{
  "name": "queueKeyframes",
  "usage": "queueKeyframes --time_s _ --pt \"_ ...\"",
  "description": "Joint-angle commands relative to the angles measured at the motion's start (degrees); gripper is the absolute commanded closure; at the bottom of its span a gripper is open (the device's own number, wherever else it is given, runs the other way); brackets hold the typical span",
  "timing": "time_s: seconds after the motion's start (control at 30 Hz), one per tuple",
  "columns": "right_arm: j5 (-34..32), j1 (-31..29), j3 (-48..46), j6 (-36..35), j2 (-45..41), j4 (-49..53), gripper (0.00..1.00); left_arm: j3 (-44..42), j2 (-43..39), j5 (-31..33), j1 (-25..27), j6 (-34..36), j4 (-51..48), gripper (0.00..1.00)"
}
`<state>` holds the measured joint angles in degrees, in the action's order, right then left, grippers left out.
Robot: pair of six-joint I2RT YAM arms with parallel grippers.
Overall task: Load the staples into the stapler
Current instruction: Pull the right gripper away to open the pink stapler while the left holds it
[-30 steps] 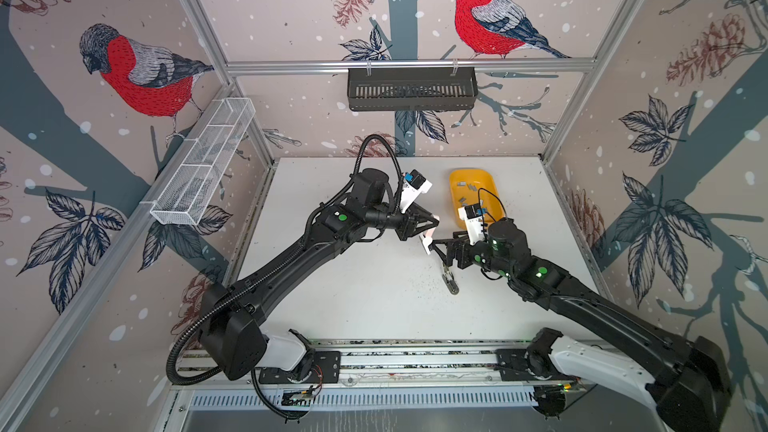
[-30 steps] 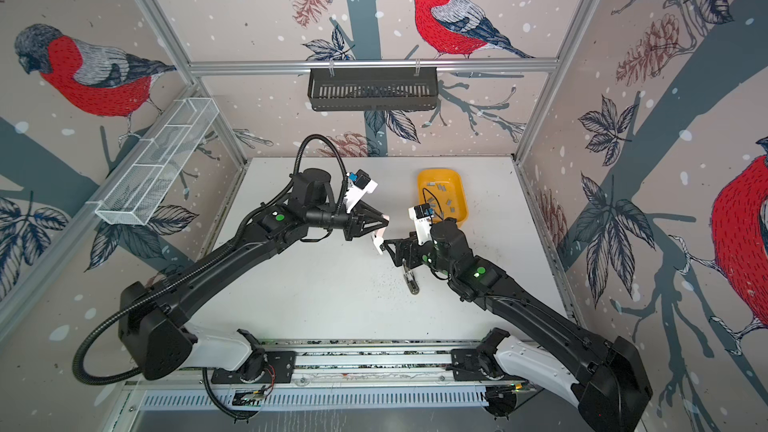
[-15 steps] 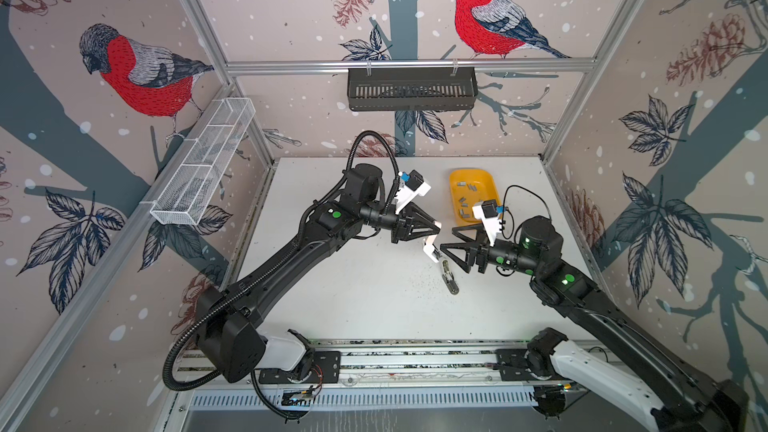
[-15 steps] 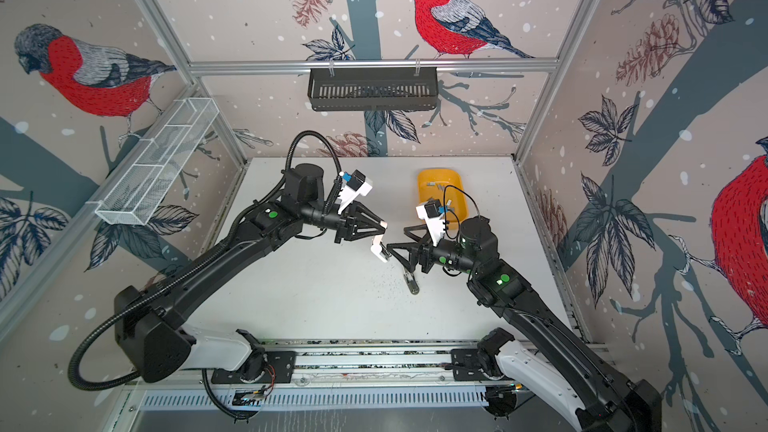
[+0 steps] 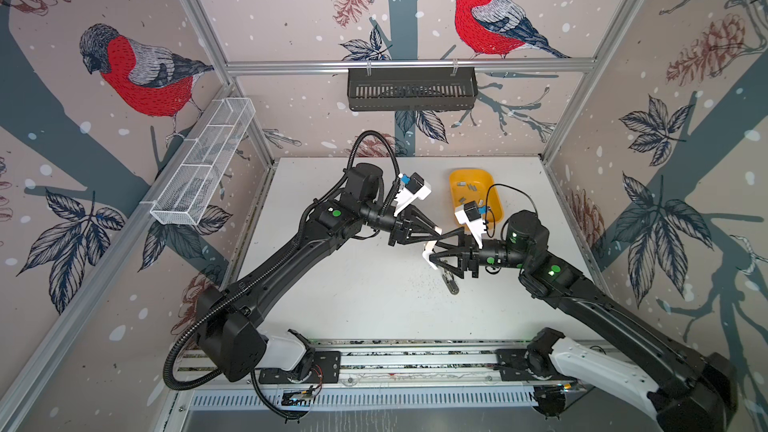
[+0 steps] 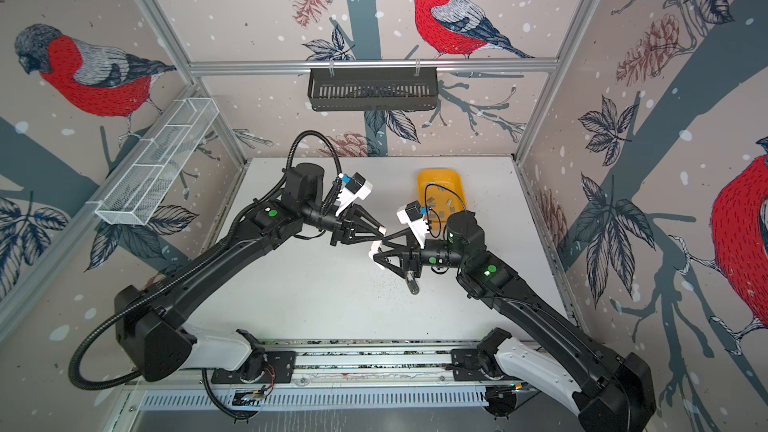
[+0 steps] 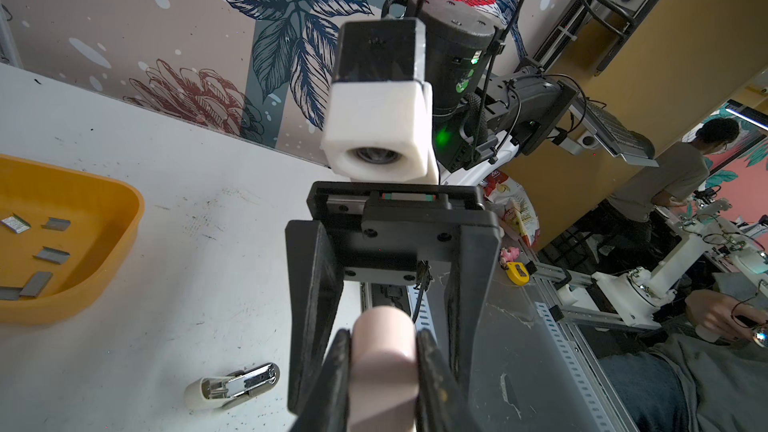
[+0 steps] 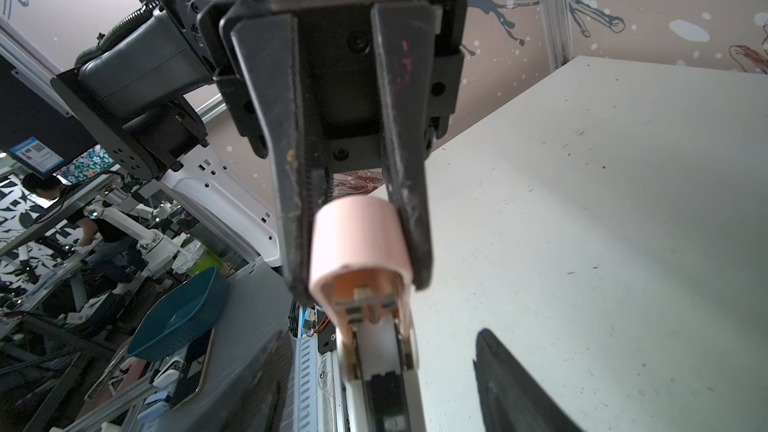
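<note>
My L claw [image 7: 383,340] pinches the pink stapler [image 7: 382,371]; R claw [image 8: 382,336] is spread round its other end, no contact.

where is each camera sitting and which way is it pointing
Both top views: overhead, looking down at the table; the left arm and right arm show.
Left wrist: on the left arm, facing the right arm; the left jaws clamp the pink stapler.
Right wrist: on the right arm, facing the left arm; the right jaws stand open.
Shared: both wrist views show the stapler.
</note>
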<state>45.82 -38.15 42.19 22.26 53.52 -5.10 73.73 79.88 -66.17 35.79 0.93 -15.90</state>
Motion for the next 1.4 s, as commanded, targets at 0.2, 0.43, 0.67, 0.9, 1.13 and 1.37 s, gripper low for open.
queueKeyframes --time_s 0.2,0.43,0.67,0.9,1.13,1.37 --pt "0.8 -1.7 1.4 -1.3 2.4 -3.1 0.46 0.4 -0.2 -2.0 -0.1 0.7 0.6 0.80" --pt "0.2 -2.0 1.0 -0.9 2.8 -3.6 0.62 0.3 -0.4 -2.5 0.0 0.7 0.6 0.80" --pt "-0.3 -2.1 0.9 -1.0 2.6 -3.2 0.73 0.4 -0.3 -2.8 0.1 1.0 0.1 0.78" --pt "-2.1 -2.1 0.6 -0.9 2.1 -1.9 0.75 0.5 -0.8 -1.4 0.0 1.0 -0.1 0.49" --pt "-15.2 -5.8 -2.0 -1.7 -1.6 3.4 0.73 0.7 -4.5 8.7 0.0 4.1 -6.0 0.01" --pt "-33.1 -12.7 -3.5 0.3 -4.7 10.5 0.74 -10.8 -18.3 23.5 -0.1 1.9 -6.1 0.01"
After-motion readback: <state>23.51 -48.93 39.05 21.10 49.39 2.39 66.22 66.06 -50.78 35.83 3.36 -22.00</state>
